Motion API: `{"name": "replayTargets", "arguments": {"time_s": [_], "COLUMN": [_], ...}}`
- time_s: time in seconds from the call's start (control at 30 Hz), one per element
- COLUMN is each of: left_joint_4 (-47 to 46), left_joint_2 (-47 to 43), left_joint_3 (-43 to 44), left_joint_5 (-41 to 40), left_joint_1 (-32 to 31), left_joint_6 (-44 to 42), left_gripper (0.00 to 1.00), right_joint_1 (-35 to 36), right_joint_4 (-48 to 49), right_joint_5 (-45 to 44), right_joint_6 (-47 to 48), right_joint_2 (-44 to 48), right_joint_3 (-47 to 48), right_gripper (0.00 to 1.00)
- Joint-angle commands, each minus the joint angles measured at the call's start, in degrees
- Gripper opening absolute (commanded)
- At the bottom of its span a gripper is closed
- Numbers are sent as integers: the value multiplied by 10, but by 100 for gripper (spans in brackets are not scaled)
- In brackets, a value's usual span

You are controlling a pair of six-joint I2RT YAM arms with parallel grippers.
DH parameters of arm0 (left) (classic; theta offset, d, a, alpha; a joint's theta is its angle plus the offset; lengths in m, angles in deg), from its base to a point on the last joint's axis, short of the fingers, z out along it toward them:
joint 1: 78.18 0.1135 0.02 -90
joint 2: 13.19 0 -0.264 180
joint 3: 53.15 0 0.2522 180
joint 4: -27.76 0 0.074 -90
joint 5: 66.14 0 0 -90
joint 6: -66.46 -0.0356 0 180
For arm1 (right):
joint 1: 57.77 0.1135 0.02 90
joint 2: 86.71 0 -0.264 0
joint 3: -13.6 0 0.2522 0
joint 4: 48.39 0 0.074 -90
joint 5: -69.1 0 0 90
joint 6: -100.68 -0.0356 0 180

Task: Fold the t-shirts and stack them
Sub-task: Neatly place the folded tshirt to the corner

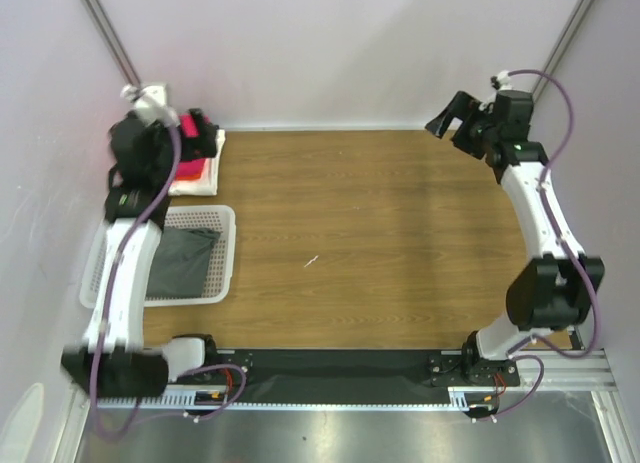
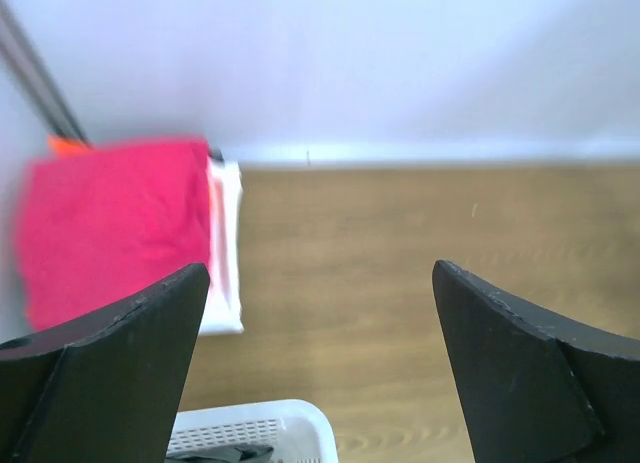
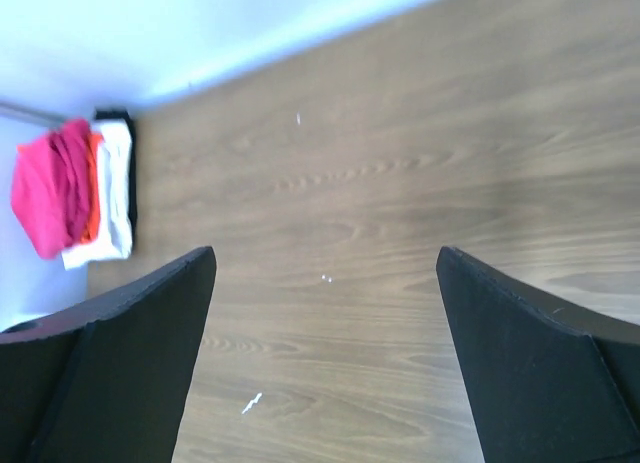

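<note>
The t-shirts lie in a folded stack in the far left corner of the table, against the wall. The magenta-pink tee (image 2: 110, 223) is on top, an orange tee (image 3: 90, 205) shows as a thin edge under it, then comes a white tee, and a black tee is at the bottom. My left gripper (image 1: 203, 133) is high above the table, open, and the left wrist view shows its gap (image 2: 320, 268) over bare wood to the right of the stack. My right gripper (image 1: 448, 118) is raised at the far right, open and empty (image 3: 325, 251), far from the stack.
A white lattice basket (image 1: 226, 223) stands at the left, near the left arm, with a dark grey cloth (image 1: 185, 263) inside it. Its corner (image 2: 290, 418) shows just below the stack. A small white scrap (image 1: 311, 261) lies on the wood tabletop (image 1: 380, 233). Walls close in on the back and sides.
</note>
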Motion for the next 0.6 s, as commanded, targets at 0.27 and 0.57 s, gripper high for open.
{"name": "replayTargets", "arguments": {"time_s": [0.27, 0.57], "left_joint_4": [22, 1], "left_joint_2": [-345, -540], "left_joint_3": [-299, -482], "left_joint_5": [-77, -169], "left_joint_1": [9, 9], "left_joint_6": [138, 220], "left_gripper": [100, 100], "right_joint_1": [-4, -4], "right_joint_4": [93, 114], "right_joint_5": [-82, -104], "right_joint_6": [11, -49], "right_joint_2": [317, 535], "right_joint_3": [-265, -555], "right_gripper": [100, 100]}}
